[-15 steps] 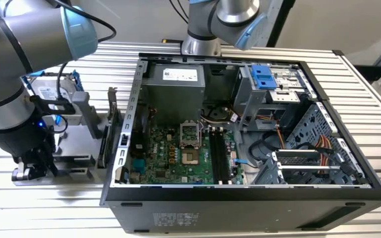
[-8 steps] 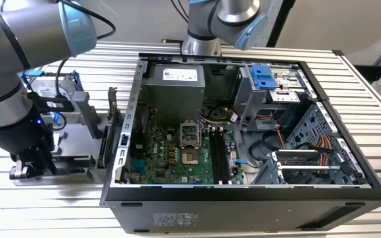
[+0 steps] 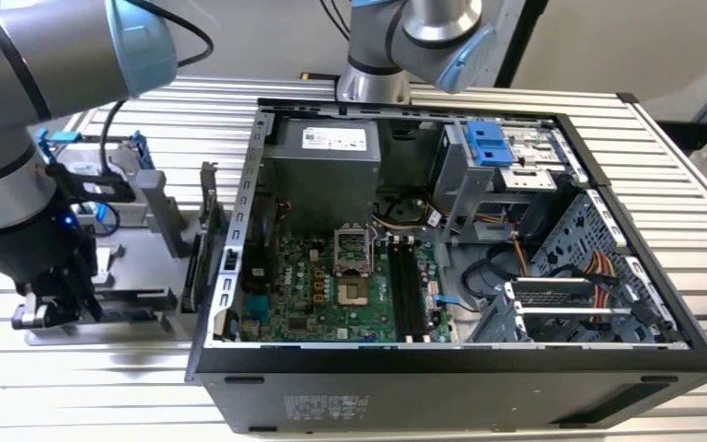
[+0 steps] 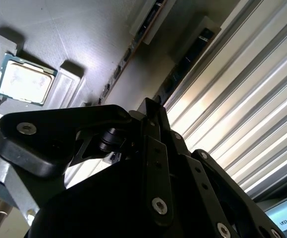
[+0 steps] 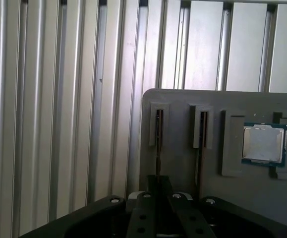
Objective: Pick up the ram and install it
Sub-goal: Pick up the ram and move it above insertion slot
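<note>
1. Gripper [image 3: 56,308] is low in the lower left of the exterior view. It is down over a grey parts holder [image 3: 157,221] on the slatted alu table [image 3: 206,110], outside the open PC case [image 3: 452,387].
2. Grip state: closed, can't tell whether it's clamped on anything.
3. Ram [image 5: 159,130] is a thin stick standing on edge in a slot of the holder. In the first wrist view it lines up w/ the black gripper body, which is right at it. Can't tell if they touch.
4. A second stick [image 5: 203,130] stands in the neighbouring slot, parallel and just beside the ram.
5. CPU chip [image 5: 263,144] has a silver lid w/ a blue-green rim. It lies flat in a recess of the same holder, on the far side of the second stick from the ram. It shows in both wrist views.
6. The case fills the centre of the exterior view. Its green motherboard [image 3: 317,295] is at lower centre, w/ the CPU socket [image 3: 351,249] mid-board.
7. The long black slots [image 3: 409,285] are just to the exterior view's right of the socket, well apart from the ram. The ram is not yet installed.
8. A grey PSU [image 3: 317,157] is at upper centre inside the case, and a blue drive caddy [image 3: 489,143] is toward the upper right.
9. The arm [image 3: 22,138] runs down the exterior view's left edge to the gripper.
</note>
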Controlling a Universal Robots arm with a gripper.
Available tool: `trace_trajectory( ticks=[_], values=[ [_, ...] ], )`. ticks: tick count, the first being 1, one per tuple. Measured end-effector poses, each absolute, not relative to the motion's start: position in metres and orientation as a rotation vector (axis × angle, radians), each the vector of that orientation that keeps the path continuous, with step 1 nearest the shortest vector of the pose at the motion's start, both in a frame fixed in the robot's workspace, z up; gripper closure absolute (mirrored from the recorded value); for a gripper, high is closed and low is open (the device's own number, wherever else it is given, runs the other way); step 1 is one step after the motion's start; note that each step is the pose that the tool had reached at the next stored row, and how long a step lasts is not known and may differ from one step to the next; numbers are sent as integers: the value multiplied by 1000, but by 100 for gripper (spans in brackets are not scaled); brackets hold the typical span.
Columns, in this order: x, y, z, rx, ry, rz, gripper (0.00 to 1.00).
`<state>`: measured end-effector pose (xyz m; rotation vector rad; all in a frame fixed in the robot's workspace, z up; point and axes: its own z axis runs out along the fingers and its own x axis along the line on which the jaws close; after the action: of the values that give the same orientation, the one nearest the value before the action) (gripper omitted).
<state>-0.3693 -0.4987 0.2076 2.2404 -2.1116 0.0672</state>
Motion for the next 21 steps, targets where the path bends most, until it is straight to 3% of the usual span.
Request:
trace_trajectory(
  ticks=[21],
  values=[
    [-369, -499, 221, 2240, -2111, 68, 100]
  ],
)
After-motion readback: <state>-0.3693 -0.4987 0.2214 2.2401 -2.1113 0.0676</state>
